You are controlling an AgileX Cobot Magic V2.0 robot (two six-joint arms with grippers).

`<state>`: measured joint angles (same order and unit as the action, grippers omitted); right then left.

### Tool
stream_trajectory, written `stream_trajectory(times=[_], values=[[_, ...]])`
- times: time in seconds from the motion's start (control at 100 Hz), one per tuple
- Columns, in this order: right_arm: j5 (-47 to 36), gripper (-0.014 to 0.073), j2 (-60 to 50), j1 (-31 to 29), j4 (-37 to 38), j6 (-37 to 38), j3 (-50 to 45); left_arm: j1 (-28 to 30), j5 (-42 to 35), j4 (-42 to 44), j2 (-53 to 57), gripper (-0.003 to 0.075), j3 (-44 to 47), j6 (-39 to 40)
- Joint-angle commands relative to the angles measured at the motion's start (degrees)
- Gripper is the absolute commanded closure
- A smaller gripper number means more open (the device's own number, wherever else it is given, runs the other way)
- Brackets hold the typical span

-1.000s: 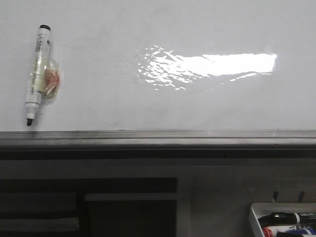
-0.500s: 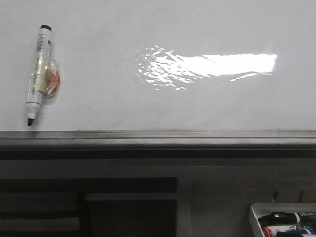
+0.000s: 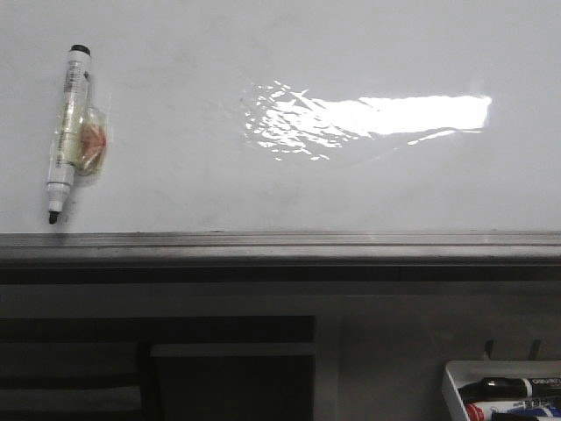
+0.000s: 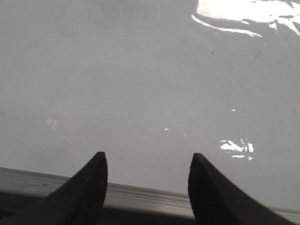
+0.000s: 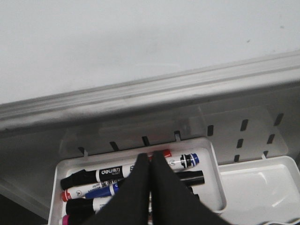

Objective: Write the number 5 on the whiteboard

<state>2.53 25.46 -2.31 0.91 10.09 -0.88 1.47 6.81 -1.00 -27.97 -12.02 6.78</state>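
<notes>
Glossy white whiteboard (image 3: 263,175) fills the upper front view, no digit on it; uncapped marker (image 3: 67,132) stuck at its far left, tip down; left hand (image 4: 147,180) spread wide over the board's grey rail (image 4: 140,194); right hand (image 5: 150,180) pinched closed above the marker tray (image 5: 208,152).

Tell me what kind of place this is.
Probably a classroom or lab writing station: a big glossy whiteboard with a metal rail, a marker stuck to it, and a tray of markers below. No digit is on the board yet.
</notes>
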Motion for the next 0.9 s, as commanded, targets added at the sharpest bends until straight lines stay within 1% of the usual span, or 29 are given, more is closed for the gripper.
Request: stream_trajectory(times=[0.0, 0.07, 0.14, 0.29, 0.35, 0.45, 0.56, 0.64, 0.72, 0.89], values=[[-5.3, 0.0644, 0.9, -0.2, -0.9, -0.6, 1.7, -2.9, -6.8, -0.4, -0.6, 0.0334, -1.6, 0.5], [-6.5, 0.0644, 0.8, -0.2, -2.3, -0.6, 1.7, -5.6, -6.8, 2.1, -0.7, 0.0334, -1.8, 0.0], [-7.5, 0.0644, 0.8, -0.1, -6.3, 0.1, 1.7, -8.4, -7.9, 3.5, -0.9, 0.0334, -1.8, 0.0], [-7.0, 0.0644, 0.8, -0.1, -7.2, 0.7, 1.7, -15.7, -11.9, 3.4, -0.9, 0.0330, -1.8, 0.0], [-5.9, 0.0644, 0.8, -0.1, -7.5, 2.5, 1.7, -19.3, -12.8, 3.4, -0.9, 0.0331, -1.8, 0.0], [-4.4, 0.0644, 0.8, -0.1, -7.5, 2.5, 1.7, -24.2, -13.8, 2.9, -2.5, 0.0331, -1.8, 0.0], [-5.4, 0.0644, 0.8, -0.1, -7.5, 2.5, 1.7, -28.0, -14.8, 1.6, -6.9, 0.0331, -2.3, 0.0], [-5.5, 0.0644, 0.8, -0.1, -7.5, 2.5, 1.8, -29.9, -19.1, -0.7, -10.8, 0.0331, -2.5, 0.0], [-5.5, 0.0644, 0.8, -0.1, -7.5, 2.5, 1.8, -31.9, -21.5, -3.2, -15.9, 0.0331, -4.0, 0.1], [-5.7, 0.0644, 0.8, -0.1, -7.5, 2.5, 1.8, -36.0, -23.8, -3.4, -27.0, 0.0331, -8.0, 0.1]])
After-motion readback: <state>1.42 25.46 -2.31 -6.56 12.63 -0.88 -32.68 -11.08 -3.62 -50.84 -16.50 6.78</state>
